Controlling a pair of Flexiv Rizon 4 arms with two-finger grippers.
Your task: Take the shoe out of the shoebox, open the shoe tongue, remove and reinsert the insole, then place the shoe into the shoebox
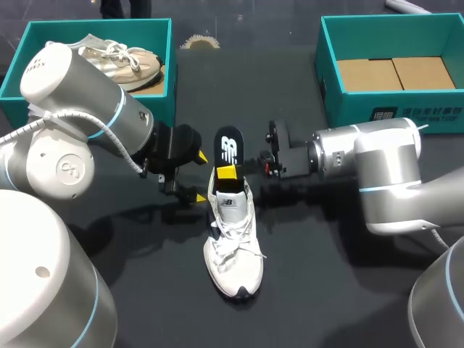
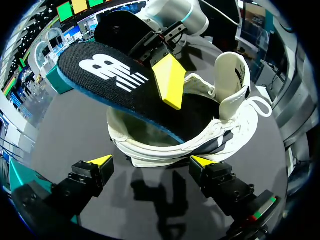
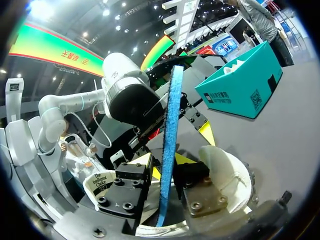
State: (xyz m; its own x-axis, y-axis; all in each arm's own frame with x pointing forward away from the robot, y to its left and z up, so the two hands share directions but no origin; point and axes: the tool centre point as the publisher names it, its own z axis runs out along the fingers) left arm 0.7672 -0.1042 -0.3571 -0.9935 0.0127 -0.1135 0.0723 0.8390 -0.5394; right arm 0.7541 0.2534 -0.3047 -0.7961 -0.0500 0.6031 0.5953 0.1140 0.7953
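R hand (image 1: 230, 172) clenched on the black insole (image 1: 228, 147), one yellow finger flat on its printed face. In R wrist view the blue edge runs straight between the fingers. L hand (image 1: 199, 176) released, tips apart to the left of the heel, not touching afaict.

White sneaker (image 1: 232, 246) sits on the surface (image 1: 326, 275), centre frame, toe toward bottom edge. Insole is half in: lower end down in the collar, the rest sticking up and out toward top of frame. Tongue (image 2: 231, 82) is pulled up and fwd, so the opening is clear.

Can't tell from this alone if it's the pull-out or the re-insert. Either way, imo:
- L hand should clamp the heel first, else the shoe drags w/ the insole.
- Keep the insole in line w/ the shoe's long axis, no twist.
- If inserting: shallow angle, toe end under the tongue, then press the heel end flat.

Boxes:
- Teal shoebox (image 1: 94, 22), upper left: holds a beige sneaker (image 1: 119, 61).
- Teal shoebox (image 1: 391, 112), upper right: only a brown cardboard liner (image 1: 395, 74). Prob the drop target.
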